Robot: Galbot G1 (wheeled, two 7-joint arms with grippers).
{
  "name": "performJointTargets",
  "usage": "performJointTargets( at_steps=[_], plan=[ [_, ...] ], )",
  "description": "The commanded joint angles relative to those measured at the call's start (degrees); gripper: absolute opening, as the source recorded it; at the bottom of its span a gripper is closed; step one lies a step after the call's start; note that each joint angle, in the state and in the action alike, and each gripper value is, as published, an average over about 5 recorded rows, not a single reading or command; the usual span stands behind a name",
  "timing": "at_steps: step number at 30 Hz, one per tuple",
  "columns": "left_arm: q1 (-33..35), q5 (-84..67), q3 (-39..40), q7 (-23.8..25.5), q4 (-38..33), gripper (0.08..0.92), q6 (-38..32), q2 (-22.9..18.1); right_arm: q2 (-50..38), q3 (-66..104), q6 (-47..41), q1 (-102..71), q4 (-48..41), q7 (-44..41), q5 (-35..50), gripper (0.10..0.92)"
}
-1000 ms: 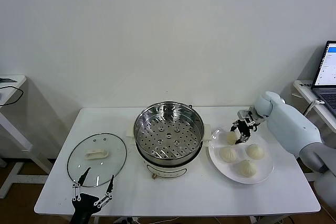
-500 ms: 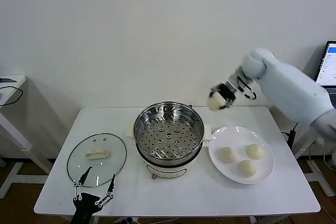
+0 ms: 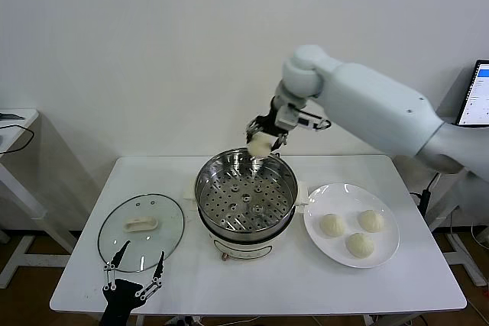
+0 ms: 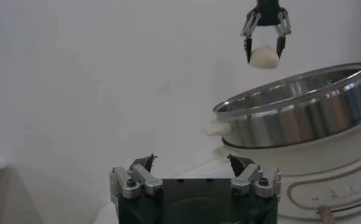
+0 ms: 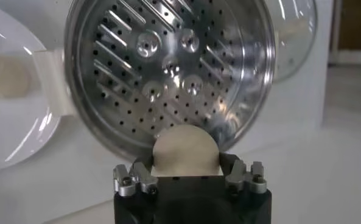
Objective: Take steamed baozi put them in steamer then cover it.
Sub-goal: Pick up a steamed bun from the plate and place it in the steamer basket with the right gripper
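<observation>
My right gripper (image 3: 263, 141) is shut on one baozi (image 3: 260, 146) and holds it in the air above the far rim of the steamer (image 3: 246, 196). In the right wrist view the baozi (image 5: 186, 151) sits between the jaws over the steamer's perforated tray (image 5: 168, 67). Three more baozi (image 3: 332, 224) lie on a white plate (image 3: 387, 247) to the steamer's right. The glass cover (image 3: 141, 230) lies flat on the table to the steamer's left. My left gripper (image 3: 136, 269) is open and empty at the table's front edge, just in front of the cover.
A laptop (image 3: 477, 97) stands on a side table at the far right. Another small table (image 3: 11, 124) is at the far left. The white table (image 3: 252, 284) has bare room in front of the steamer.
My right gripper lifted a baozi off the plate and carried it left, from over the plate to above the steamer's far rim. The left arm has not moved.
</observation>
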Motion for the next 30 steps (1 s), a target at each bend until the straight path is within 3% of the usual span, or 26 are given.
performJointTargets(
  at_steps=[1, 14, 30],
  plan=[
    [-0.4, 0.3, 0.1, -0.7, 1.0, 0.823, -0.3, -0.4, 6.0, -2.5, 3.1, -2.5, -3.6, -0.1, -5.0, 0.721],
    [-0.6, 0.2, -0.4, -1.2, 1.9, 0.823, -1.0, -0.4, 11.0, 0.0, 3.9, -7.4, -12.4, 0.1, -11.0, 0.722],
    [-0.7, 0.2, -1.0, -1.3, 2.2, 0.823, -1.7, -0.5, 12.9, 0.0, 4.6, -9.1, -15.1, 0.0, -11.2, 0.738]
  ],
)
